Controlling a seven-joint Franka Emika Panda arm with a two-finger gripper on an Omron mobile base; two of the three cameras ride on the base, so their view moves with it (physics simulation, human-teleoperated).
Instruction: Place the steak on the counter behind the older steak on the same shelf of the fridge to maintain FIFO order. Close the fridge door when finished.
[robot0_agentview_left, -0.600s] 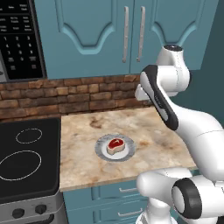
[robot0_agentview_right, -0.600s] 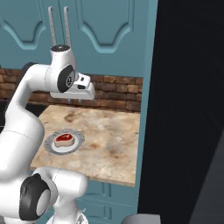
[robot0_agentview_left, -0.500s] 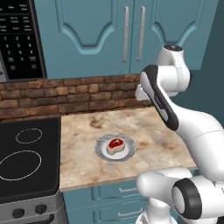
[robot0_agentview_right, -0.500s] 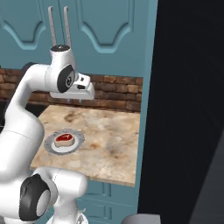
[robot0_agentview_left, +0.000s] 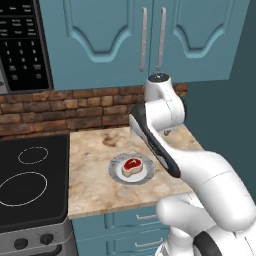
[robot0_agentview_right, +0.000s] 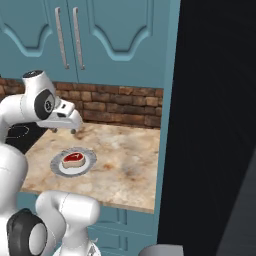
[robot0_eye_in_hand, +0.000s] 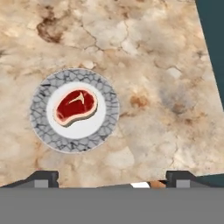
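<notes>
Counter (robot0_agentview_left: 95, 175), brick-backed: steak (robot0_eye_in_hand: 75, 106) on plate (robot0_eye_in_hand: 103, 127), untouched; gripper (robot0_eye_in_hand: 111, 177), fingers spread, moved lower, hovering above, grasp pending

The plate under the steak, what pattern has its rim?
Grey cracked-stone mosaic rim, plain white centre; hand view.

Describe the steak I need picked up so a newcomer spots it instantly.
Start at the beige marbled counter between the black stovetop and the dark fridge. Near its middle sits a round grey-rimmed plate. The steak lies on it: a small deep-red chunk with a cream fat rim, the only food on the counter.
</notes>
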